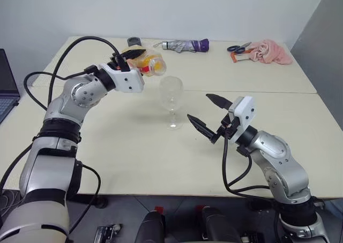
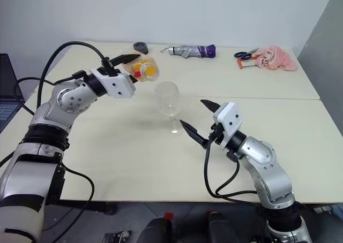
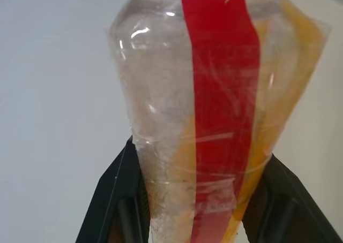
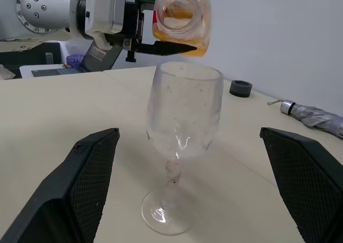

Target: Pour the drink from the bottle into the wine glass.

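The left gripper [image 1: 130,57] clamped the bottle [image 1: 148,62], tipped just above the wine glass [image 1: 171,100] mid-worktop; the right gripper [image 1: 210,116] waited open beside it. A slow tilt, mouth centred over the rim, would likely keep the drink [image 2: 149,70] from spilling.

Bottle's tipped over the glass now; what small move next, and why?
Probably tip the small clear plastic bottle slightly further: the left gripper holds it on its side, open mouth just above the clear stemmed wine glass, whose bowl looks empty, and the orange drink sits inside.
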Available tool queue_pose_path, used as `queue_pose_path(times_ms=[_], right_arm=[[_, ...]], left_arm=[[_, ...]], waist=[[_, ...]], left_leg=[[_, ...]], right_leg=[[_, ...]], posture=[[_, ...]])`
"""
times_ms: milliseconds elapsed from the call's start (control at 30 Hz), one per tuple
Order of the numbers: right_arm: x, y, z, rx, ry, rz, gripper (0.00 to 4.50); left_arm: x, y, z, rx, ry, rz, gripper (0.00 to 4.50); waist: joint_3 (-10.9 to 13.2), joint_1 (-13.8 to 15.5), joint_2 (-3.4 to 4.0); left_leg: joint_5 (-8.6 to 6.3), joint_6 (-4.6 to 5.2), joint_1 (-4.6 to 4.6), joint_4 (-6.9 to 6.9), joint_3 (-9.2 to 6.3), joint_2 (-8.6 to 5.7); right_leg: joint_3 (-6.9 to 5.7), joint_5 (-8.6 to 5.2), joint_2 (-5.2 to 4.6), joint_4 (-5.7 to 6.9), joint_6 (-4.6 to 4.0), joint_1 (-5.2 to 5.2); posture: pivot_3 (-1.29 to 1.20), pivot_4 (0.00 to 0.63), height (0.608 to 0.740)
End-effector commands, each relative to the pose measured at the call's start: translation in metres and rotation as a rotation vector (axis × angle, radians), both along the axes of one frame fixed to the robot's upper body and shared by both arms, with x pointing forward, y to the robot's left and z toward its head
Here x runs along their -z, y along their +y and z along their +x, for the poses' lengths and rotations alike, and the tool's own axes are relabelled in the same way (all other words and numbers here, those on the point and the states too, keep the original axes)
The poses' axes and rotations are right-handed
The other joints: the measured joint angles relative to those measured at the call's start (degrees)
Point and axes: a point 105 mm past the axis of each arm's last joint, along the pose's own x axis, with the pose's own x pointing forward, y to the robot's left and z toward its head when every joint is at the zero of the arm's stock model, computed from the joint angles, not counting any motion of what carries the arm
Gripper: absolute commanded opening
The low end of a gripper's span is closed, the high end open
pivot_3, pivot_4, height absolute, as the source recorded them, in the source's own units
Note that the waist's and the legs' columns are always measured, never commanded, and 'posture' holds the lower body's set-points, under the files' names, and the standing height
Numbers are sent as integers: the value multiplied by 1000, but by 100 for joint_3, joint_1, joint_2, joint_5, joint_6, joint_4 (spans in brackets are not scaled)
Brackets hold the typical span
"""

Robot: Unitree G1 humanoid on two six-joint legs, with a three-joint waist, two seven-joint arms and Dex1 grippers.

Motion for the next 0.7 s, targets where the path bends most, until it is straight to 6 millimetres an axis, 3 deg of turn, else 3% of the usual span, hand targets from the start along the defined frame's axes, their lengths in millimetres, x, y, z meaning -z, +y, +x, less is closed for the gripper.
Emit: queue_pose_path(times_ms=[33, 700], right_arm=[[-9, 3, -6, -25, -35, 14, 4500], [-5, 7, -8, -23, -22, 23, 4500]], left_arm=[[-29, 0, -5, 9, -117, 10, 1709], [-48, 0, 0, -32, -261, 94, 1709]], waist=[[0, 0, 0], [0, 0, 0]], left_leg=[[0, 0, 0, 0, 0, 0], [0, -1, 0, 0, 1, -1]], right_leg=[[0, 0, 0, 0, 0, 0], [-1, 0, -1, 1, 0, 0]], posture=[[0, 150, 740], [0, 150, 740]])
